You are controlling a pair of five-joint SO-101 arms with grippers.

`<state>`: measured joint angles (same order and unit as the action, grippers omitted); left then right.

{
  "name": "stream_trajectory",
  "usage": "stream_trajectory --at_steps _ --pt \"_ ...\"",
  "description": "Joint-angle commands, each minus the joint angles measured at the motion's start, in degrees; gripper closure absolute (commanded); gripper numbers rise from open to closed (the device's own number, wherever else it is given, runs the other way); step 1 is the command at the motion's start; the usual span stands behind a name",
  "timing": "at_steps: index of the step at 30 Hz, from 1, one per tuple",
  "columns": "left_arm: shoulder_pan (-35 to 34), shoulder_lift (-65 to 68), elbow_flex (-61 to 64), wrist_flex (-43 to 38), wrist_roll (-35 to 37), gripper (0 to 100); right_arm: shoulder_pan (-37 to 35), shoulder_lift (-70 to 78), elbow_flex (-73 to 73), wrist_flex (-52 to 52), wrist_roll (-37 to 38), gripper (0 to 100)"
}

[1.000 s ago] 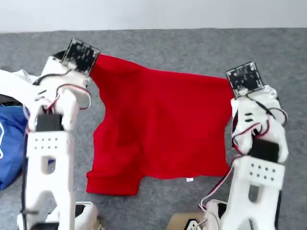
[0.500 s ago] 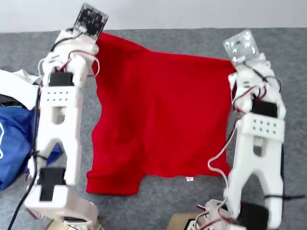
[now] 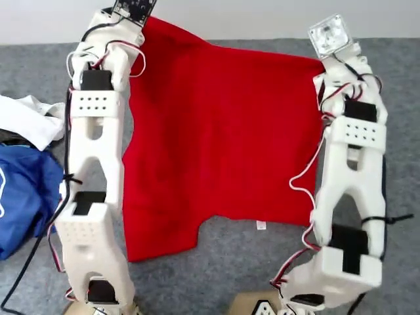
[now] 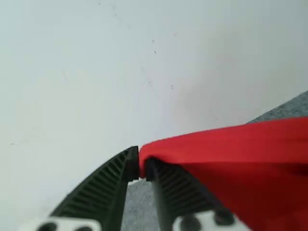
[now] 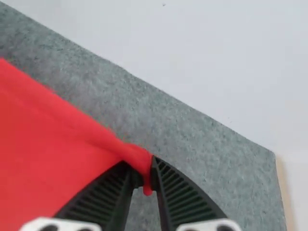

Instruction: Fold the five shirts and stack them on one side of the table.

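Right gripper (image 5: pixel 143 177) black ribbed jaws pinched on corner of red shirt (image 5: pixel 53 144). Shirt spreads off to one side over grey felt table (image 5: pixel 192 139). Pale wall (image 5: pixel 207 53) beyond table edge.

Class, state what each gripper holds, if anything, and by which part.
Both hold the red shirt: left gripper pinches one far corner, right gripper the other.
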<state>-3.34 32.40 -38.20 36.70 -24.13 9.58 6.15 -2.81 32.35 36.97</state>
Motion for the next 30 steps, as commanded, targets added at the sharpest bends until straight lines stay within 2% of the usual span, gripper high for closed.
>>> stream_trajectory --at_steps 1,11,18,24,30 --pt "0.1 2.5 -10.2 2.6 0.4 100 0.0 2.1 -7.3 -1.1 0.1 98.9" --pt "0.5 14.5 -27.3 7.6 0.3 100 -0.1 13.1 -20.6 -1.1 0.4 98.9" --pt "0.6 17.2 -31.4 8.8 0.3 100 -1.3 18.3 -28.7 -0.5 1.8 98.9" --pt "1.4 17.2 -33.0 19.7 0.3 100 -1.8 18.2 -30.0 9.2 1.8 98.9" --pt "2.5 17.2 -39.7 39.9 0.3 100 -1.9 15.6 -30.0 22.4 1.8 98.9"
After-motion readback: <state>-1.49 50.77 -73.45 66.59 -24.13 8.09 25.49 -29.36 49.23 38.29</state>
